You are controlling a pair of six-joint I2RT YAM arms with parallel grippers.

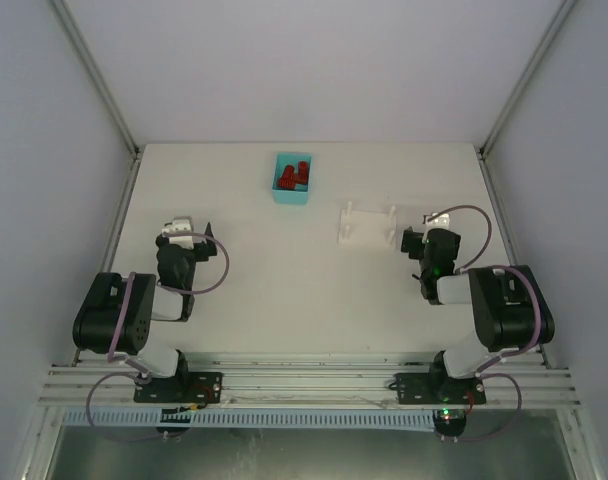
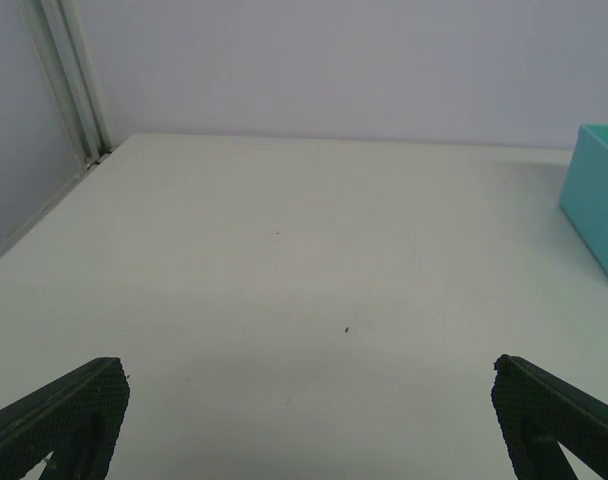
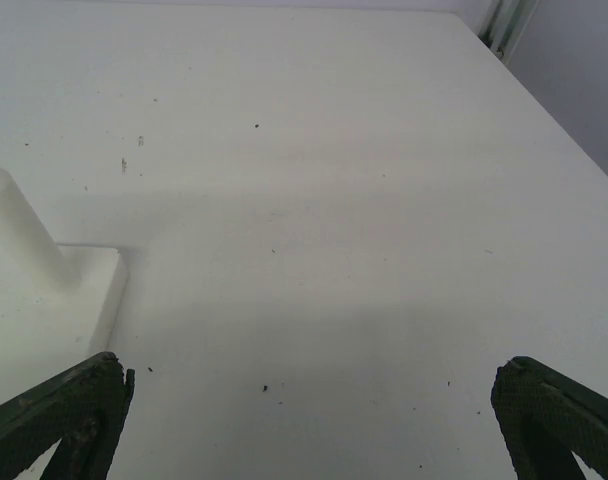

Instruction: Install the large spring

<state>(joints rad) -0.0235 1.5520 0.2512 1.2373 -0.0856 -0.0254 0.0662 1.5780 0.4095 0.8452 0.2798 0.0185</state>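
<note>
A teal bin [image 1: 291, 181] at the back middle of the table holds several red springs [image 1: 293, 177]. Its corner shows at the right edge of the left wrist view [image 2: 598, 200]. A white fixture [image 1: 367, 226] with upright pegs stands right of centre. One peg and its base show at the left of the right wrist view [image 3: 44, 262]. My left gripper [image 1: 180, 232] is open and empty over bare table, left of the bin; its fingertips [image 2: 72, 410] are wide apart. My right gripper [image 1: 420, 240] is open and empty just right of the fixture.
White walls and metal frame posts [image 1: 99, 90] close in the table on three sides. A rail [image 1: 304, 385] runs along the near edge under the arm bases.
</note>
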